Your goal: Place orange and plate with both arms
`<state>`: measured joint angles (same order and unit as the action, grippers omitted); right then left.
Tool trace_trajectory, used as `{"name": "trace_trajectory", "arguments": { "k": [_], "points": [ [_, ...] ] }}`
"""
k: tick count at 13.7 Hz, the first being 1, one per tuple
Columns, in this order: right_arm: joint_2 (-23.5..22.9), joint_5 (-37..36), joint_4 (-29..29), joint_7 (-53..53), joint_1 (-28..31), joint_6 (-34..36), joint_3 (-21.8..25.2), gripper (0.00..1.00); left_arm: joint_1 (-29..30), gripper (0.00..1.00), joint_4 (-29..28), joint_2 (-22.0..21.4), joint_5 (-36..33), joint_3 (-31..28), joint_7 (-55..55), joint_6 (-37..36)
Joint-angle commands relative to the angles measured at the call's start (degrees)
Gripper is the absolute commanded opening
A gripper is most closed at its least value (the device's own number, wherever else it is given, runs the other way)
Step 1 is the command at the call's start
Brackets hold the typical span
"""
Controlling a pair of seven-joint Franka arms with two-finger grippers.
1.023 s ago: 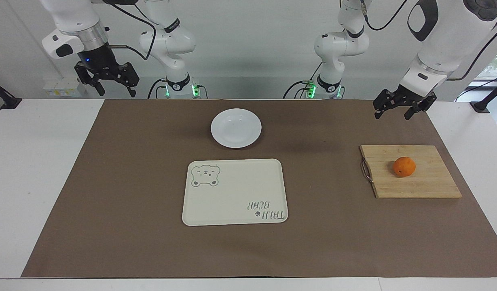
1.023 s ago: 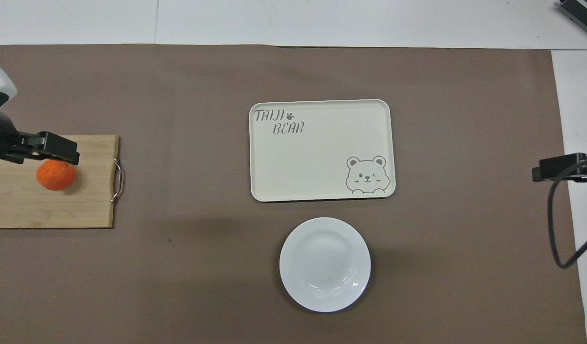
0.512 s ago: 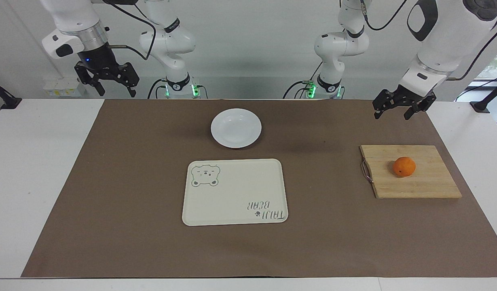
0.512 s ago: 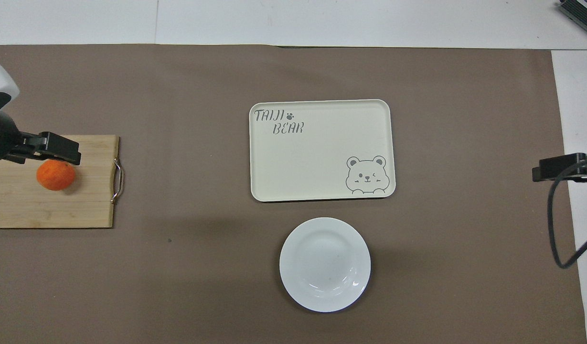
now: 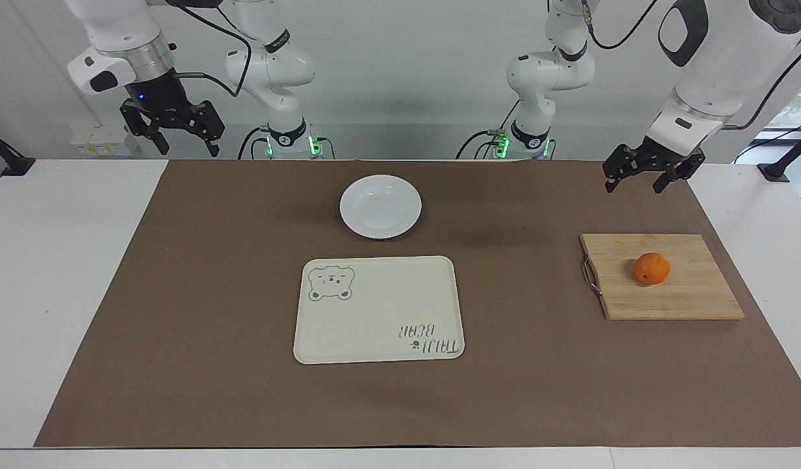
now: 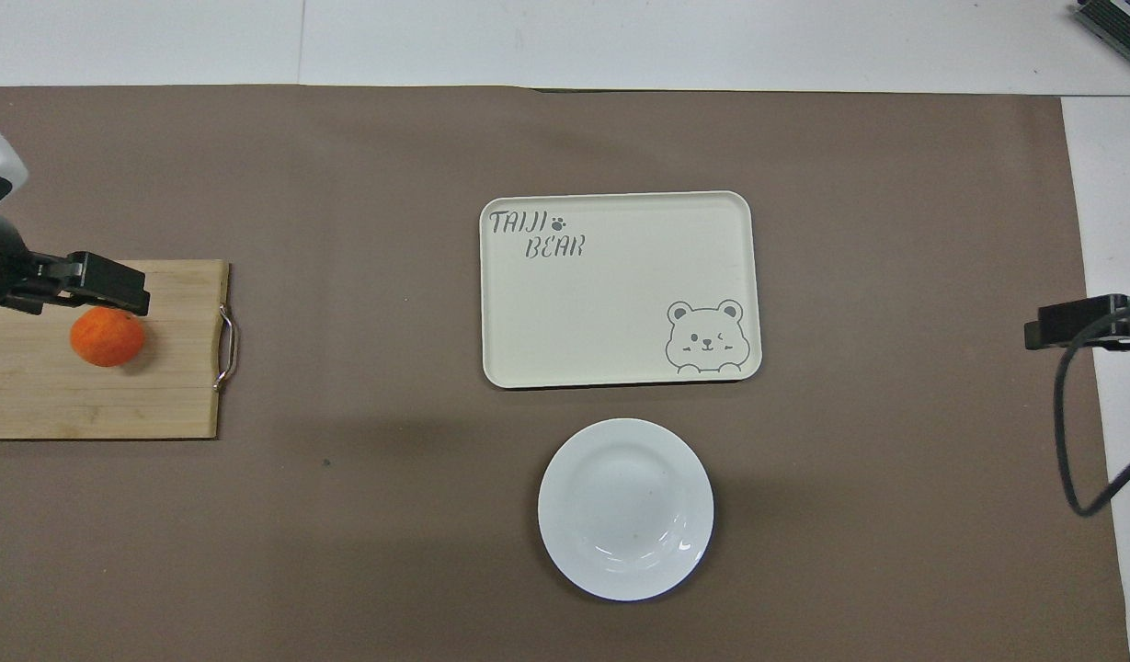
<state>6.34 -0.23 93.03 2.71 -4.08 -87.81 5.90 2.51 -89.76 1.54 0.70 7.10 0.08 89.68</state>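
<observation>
White table covered by a brown mat (image 5: 178, 293), plain wall at the robots' end. Left gripper (image 5: 641, 177), jaws apart and empty, hangs above the mat's edge by the bamboo cutting board (image 5: 687, 299); the orange (image 5: 652, 268) rests on that board. Right gripper (image 5: 172, 130), also open and empty, waits high at the right arm's end. The white plate (image 5: 380, 206) lies mid-table, the bear tray (image 5: 374, 319) just beside it, farther from the robots. Risk: the round orange may roll off if nudged off-centre; the glossy shallow rim may slip from a pinch.
</observation>
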Motion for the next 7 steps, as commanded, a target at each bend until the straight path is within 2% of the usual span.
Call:
{"name": "trace_trajectory", "arguments": {
  "k": [1,5,7],
  "points": [
    [0.3,-0.7,0.1,0.4,0.5,0.7,-0.4,1.0,0.0,1.0,-1.7,-1.2,-0.4,-0.2,2.0,3.3],
    [0.3,-0.7,0.1,0.4,0.5,0.7,-0.4,1.0,2.4,1.0,-3.5,-0.9,-0.4,-0.2,5.2,5.8],
    [0.3,-0.7,0.1,0.4,0.5,0.7,-0.4,1.0,3.8,1.0,-6.4,-1.3,-0.4,-0.2,6.9,8.7]
  ]
}}
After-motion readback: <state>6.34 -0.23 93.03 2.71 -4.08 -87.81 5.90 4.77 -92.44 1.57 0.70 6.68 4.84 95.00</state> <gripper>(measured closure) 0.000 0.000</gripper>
